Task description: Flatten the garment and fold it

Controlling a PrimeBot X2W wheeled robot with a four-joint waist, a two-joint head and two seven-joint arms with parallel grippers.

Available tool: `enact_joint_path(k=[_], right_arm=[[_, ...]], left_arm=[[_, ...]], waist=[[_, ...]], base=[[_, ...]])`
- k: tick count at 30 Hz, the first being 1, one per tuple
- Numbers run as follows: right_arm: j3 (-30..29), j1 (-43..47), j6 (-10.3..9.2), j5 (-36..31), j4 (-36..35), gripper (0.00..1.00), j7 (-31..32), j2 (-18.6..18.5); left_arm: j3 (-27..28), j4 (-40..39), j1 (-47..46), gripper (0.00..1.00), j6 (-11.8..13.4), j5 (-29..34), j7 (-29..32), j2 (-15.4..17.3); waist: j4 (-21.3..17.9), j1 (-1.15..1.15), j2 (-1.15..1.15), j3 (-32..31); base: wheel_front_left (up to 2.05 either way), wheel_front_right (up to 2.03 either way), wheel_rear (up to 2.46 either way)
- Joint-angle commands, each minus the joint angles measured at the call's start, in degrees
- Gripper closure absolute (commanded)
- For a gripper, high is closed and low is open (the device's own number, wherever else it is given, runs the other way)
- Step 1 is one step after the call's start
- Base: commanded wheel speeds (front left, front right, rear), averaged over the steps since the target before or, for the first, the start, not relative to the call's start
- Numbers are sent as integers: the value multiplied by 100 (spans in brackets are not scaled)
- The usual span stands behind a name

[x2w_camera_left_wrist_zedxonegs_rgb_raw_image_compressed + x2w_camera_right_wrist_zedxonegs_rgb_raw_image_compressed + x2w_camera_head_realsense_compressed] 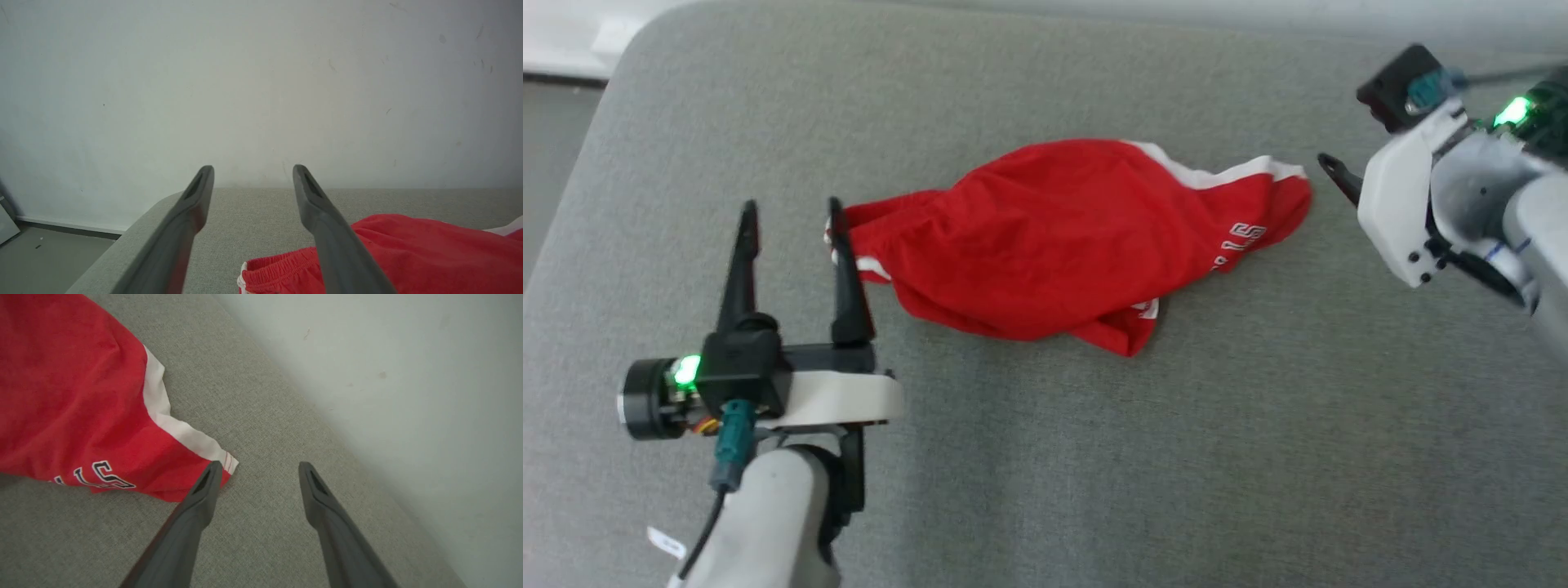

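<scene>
The left end effector (791,208) has its two dark fingers spread wide apart, with nothing between them. Its right finger (843,269) is right at the crinkly waistband (854,219) of the red shorts (1054,237). I cannot tell if they touch. In the left wrist view, the end effector (253,171) points at a pale wall (261,81), and the waistband (282,265) lies low down by the right finger.

The shorts lie in a lumpy heap on the grey cloth tabletop (1094,457), between the two end effectors. A white stripe (1217,173) runs along the far side. Some letters (1241,241) show on the leg nearest the right end effector (1335,173).

In the right wrist view, the right end effector (260,467) is spread open too and holds nothing. The tip of its left finger (204,494) is just beside the corner of the shorts (69,396) where the white stripe (163,412) ends.
</scene>
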Motion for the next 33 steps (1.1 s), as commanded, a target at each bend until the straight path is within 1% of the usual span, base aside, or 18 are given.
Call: enact_joint_path(k=[1,4,6,7,10,13,19,20,21,22,27,30,31,33], right_arm=[[368,-373,-12,494,9,0,484,-158],[839,-853,-12,1201,138,0,1244,-362],[1122,-1104,-12,1477,233,0,1601,-452],[1414,-1348,-12,1759,419,0,1812,-513],[1601,-1405,-12,1980,650,0,1757,-489],[1985,-1307,-12,2046,810,0,1718,-519],[2419,-1047,-12,2439,1030,0,1430,-477],[2458,-1048,-12,2484,1015,56,1308,-465],[2485,-1060,-12,2508,1008,67,1146,-460],[2521,-1077,-12,2517,999,100,979,-463],[2630,-1133,-12,2461,959,100,-86,-504],[2735,-1010,-12,2397,677,100,-704,-646],[2735,-1010,-12,2397,677,100,-704,-646],[2767,-851,-12,2444,387,100,-1110,-807]], left_arm=[[67,-37,38,0,-125,143,-27,-181],[163,-57,-73,0,-313,291,-27,-452],[219,-43,-160,0,-440,375,-27,-603],[308,-52,-254,0,-576,471,-27,-791],[385,-89,-299,0,-670,531,-27,-923],[459,-102,-328,0,-745,571,-27,-1007],[617,-98,-290,0,-822,655,-27,-1084],[643,-94,-274,0,-836,669,-27,-1090],[671,-84,-257,0,-851,683,-27,-1095],[699,-73,-238,0,-865,697,-27,-1098],[882,8,-60,0,-949,786,-27,-1089],[1006,52,100,0,-1002,826,-27,-1039],[1006,52,100,0,-1002,826,-27,-1039],[1084,62,232,0,-1017,854,-27,-1003]], waist=[[307,-1,0,371],[471,-1,0,579],[587,-1,0,706],[734,-1,0,870],[849,-1,0,991],[915,-1,0,1050],[845,-1,0,1008],[806,-1,0,973],[758,-1,0,927],[706,-1,0,868],[391,-1,0,390],[193,-1,0,44],[193,-1,0,44],[57,-1,0,-181]], base=[[0,0,0],[0,0,0],[0,0,0],[0,0,0],[0,0,0],[0,0,0],[0,0,0],[0,0,0],[0,0,0],[0,0,0],[0,0,0],[0,0,0],[0,0,0],[0,0,0]])
